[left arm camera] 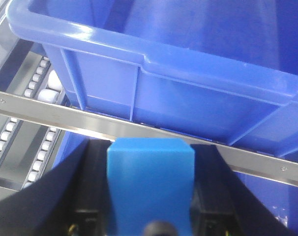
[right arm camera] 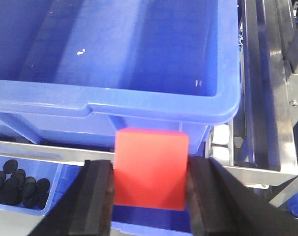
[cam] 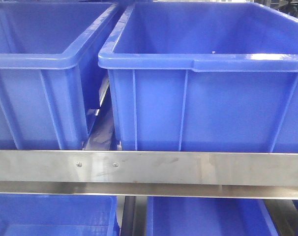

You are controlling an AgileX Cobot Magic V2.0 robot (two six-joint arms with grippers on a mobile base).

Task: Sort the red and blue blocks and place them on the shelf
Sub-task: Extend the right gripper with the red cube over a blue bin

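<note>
**A:** What does the front view show?

**B:** Two blue crates (cam: pixel 213 113) stand side by side on the shelf (cam: pixel 267 169), behind its steel front rail (cam: pixel 188 167), which has two small screws (cam: pixel 79 164). Lower crates (cam: pixel 50 216) sit on the tier beneath. No writing can be read.

**A:** And the left wrist view?

**B:** The left arm's jaws are closed on the blue block (left arm camera: pixel 150 187), one at each side. It is a cube, so it has no long axis. A flat face is turned to the camera. It is held in front of the rail (left arm camera: pixel 41 110), with a blue crate (left arm camera: pixel 188 73) above and white rollers (left arm camera: pixel 41 78) to the left.

**A:** The right wrist view?

**B:** The right arm's jaws clamp the red block (right arm camera: pixel 151 157) by its side faces, square-on. It is held before a crate's rim (right arm camera: pixel 139 101), with a lower bin (right arm camera: pixel 50 169) of black round pieces (right arm camera: pixel 11 182) to the left.
</note>
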